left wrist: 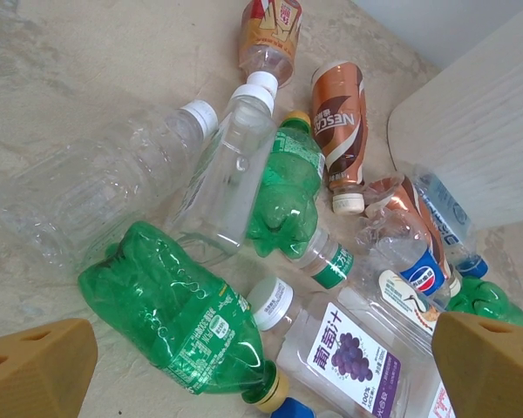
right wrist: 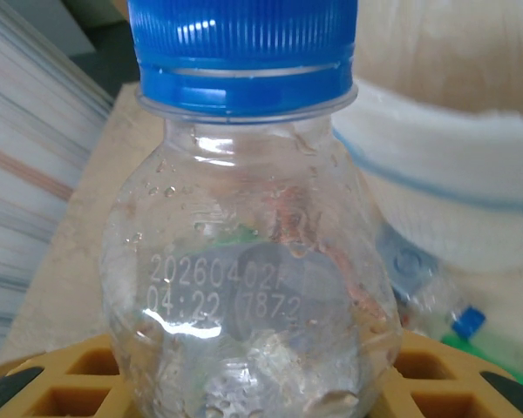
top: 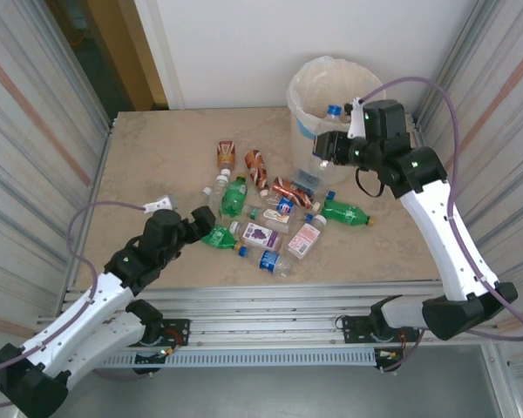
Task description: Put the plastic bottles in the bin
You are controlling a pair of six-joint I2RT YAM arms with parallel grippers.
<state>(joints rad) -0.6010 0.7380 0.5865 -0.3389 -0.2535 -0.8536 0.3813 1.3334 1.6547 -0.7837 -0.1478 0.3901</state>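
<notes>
Transport step: right gripper [top: 329,145] pinches a clear blue-capped bottle [right wrist: 244,261] upright at the bin's [top: 307,80] near rim, so next it probably needs a carry over the mouth and release; left gripper [top: 199,223], fingers spread, hovers over the bottle heap [top: 275,218] before the bin.

glossy clear and green plastic bottles [left wrist: 183,322] on a matt marbled table [top: 157,165], pale striped curtain-like walls [top: 35,131] at the sides.

Left pincer [left wrist: 261,383] open; right [right wrist: 253,387] apparently clamped.
</notes>
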